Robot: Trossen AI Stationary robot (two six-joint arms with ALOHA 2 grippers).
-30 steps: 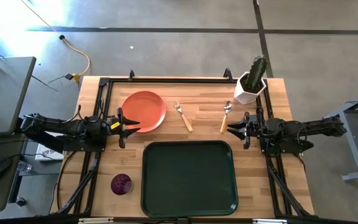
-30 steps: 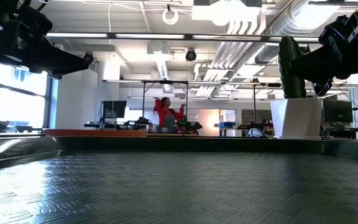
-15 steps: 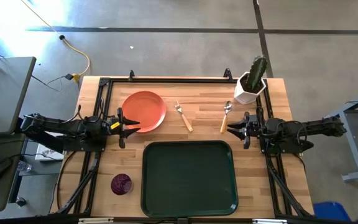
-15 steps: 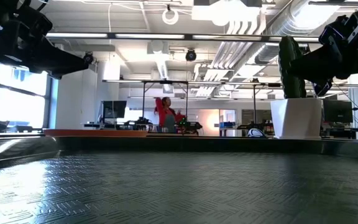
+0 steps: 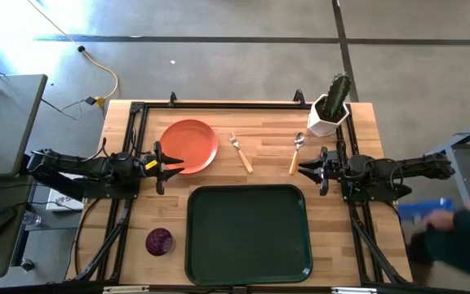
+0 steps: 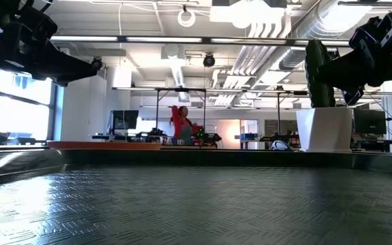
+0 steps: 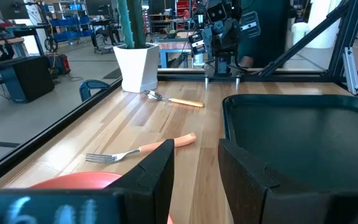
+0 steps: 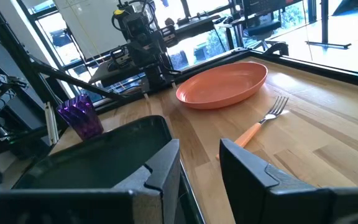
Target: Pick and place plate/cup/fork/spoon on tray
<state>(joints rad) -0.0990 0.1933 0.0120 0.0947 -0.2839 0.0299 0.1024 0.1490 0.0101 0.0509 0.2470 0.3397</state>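
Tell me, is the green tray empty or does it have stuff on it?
Empty. The tray shows only bare green; the plate sits on the wooden table.

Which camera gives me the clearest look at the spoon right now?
The high view: the whole spoon lies unobstructed, bowl toward the cactus pot. The left wrist view shows it far off; low and right wrist views don't show it.

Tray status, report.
Both tools open, parked: left tool, right tool. Tray bare; plate, cup, fork, spoon on table. Nothing blocking.

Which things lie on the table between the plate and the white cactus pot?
In the high view, the fork and then the spoon lie between the plate and the pot.
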